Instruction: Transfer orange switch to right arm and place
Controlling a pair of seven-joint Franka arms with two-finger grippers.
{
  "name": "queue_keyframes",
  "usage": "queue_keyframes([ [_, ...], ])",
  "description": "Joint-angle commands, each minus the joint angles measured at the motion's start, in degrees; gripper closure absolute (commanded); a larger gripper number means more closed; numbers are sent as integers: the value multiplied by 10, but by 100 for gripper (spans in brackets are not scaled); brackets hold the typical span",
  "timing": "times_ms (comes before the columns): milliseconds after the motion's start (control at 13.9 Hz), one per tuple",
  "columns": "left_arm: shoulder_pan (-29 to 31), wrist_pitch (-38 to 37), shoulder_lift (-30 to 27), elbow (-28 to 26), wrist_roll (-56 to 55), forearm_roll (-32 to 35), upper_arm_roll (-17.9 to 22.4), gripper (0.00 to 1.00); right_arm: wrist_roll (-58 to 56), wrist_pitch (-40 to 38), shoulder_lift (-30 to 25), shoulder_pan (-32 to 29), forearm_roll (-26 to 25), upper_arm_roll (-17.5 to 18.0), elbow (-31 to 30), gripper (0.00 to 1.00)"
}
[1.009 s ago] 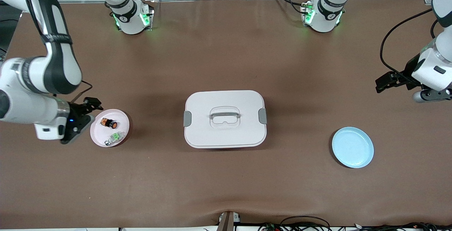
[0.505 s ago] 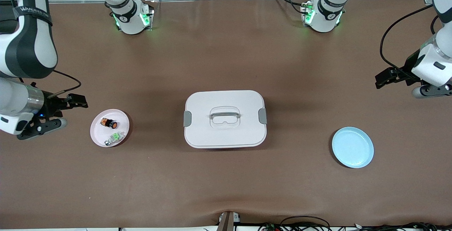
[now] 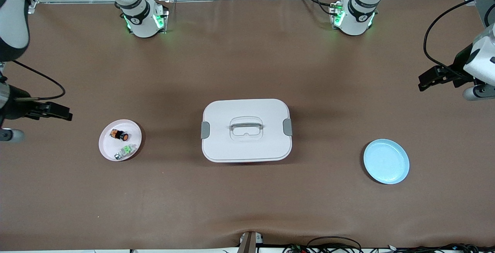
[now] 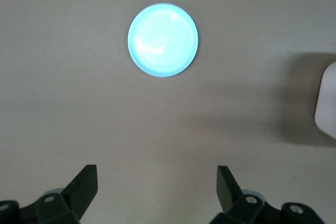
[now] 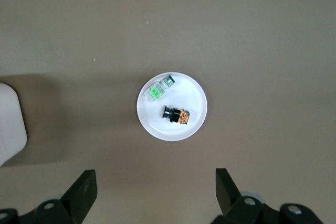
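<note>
While both arms hang high at the two ends of a brown table (image 3: 247,52), nothing is held by either. The orange switch (image 3: 119,134), a tiny black cylinder with a round orange cap, lies on its side on a small pink plate (image 3: 108,146) toward the right arm's end of the table. Just beside it on the same plate, nearer to the front camera, lies a small green-and-white component (image 3: 125,151); the two parts are apart. The right gripper (image 5: 155,187) hovers above the bare table near that plate, at the edge of the front view, its two black fingers (image 5: 84,190) spread wide with nothing between them. In the middle of the table sits a white lidded box (image 3: 246,130) with grey side clips and a handle on its lid. Toward the left arm's end, nearer to the front camera than the box, rests a pale blue plate (image 3: 386,161) with nothing on it. The left gripper (image 4: 157,187) hovers above the bare table near the blue plate, its fingers likewise spread wide and holding nothing.
</note>
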Motion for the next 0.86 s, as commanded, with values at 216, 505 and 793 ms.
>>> queue_keyframes([
  [216, -2, -37, 14, 26, 40, -9, 5, 0, 13, -22, -17, 0, -8, 6, 21, 0],
  [505, -6, -37, 21, 28, 20, -9, 5, 0, -89, -53, -53, -4, 1, -1, 18, 0],
  [793, -10, -37, 27, 29, 21, -5, 5, 0, -33, -70, -86, -10, 1, -2, 10, 0],
])
